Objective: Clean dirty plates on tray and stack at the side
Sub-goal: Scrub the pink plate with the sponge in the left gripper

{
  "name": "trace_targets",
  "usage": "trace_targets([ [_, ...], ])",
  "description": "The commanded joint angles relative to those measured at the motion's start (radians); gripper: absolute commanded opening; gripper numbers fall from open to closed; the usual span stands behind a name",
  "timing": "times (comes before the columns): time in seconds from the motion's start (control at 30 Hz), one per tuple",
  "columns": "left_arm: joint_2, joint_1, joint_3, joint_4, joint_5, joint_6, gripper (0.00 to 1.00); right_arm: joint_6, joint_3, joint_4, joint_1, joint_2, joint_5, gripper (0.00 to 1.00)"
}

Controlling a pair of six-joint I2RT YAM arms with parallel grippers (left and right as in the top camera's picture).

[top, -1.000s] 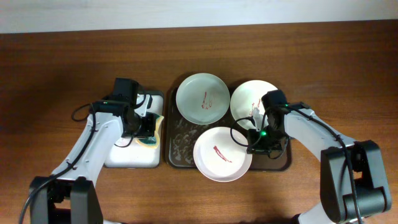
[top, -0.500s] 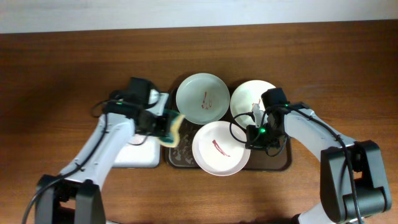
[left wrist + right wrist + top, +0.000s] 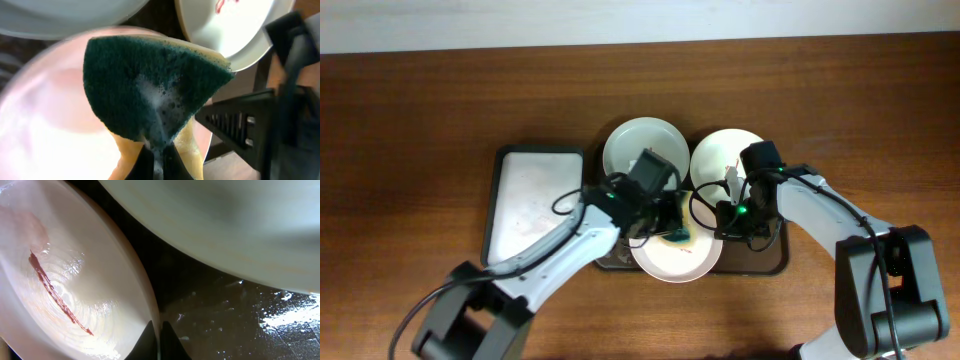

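One pale pink round shallow plate (image 3: 665, 264) sits at the 6 o'clock edge of the large dark brown-grey rectangular tray (image 3: 767, 258), which lies at the middle of the brown wooden desk (image 3: 420, 100). In the right wrist view a red squiggle smear (image 3: 57, 297) crosses the pink plate's wet, glossy bowl. The right gripper (image 3: 159, 336) is closed on this plate's rim at about its 2 o'clock side, fingertips pinched together over the edge. The left gripper (image 3: 157, 159) is clamped on a yellow sponge with a dark green scouring face (image 3: 150, 85), flecked with white foam, held over the plate's 12 o'clock part. Whether the sponge touches the plate cannot be told.

A pale green round plate (image 3: 632, 148) lies at the tray's 11 o'clock, partly under the left arm (image 3: 560, 250). A white round plate (image 3: 720, 155) lies at 1 o'clock, just beside the green one, with a red mark (image 3: 222, 5) on it. Soapy water shines on the tray's bare surface. A white rectangular tray with a dark rim (image 3: 535, 200) rests at 9 o'clock, just beside the brown tray.
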Motion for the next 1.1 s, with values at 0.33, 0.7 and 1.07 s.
trace_targets([
  [0.33, 0.143, -0.118, 0.020, -0.098, -0.385, -0.117, 0.00, 0.012, 0.009, -0.001, 0.008, 0.005, -0.009, 0.04],
  [0.7, -0.044, -0.101, 0.057, -0.219, -0.431, 0.135, 0.00, 0.012, 0.009, -0.001, 0.008, 0.005, -0.008, 0.04],
  [1.07, 0.037, -0.110, 0.056, -0.063, -0.201, -0.143, 0.00, 0.012, 0.009, -0.001, 0.008, 0.005, -0.009, 0.04],
])
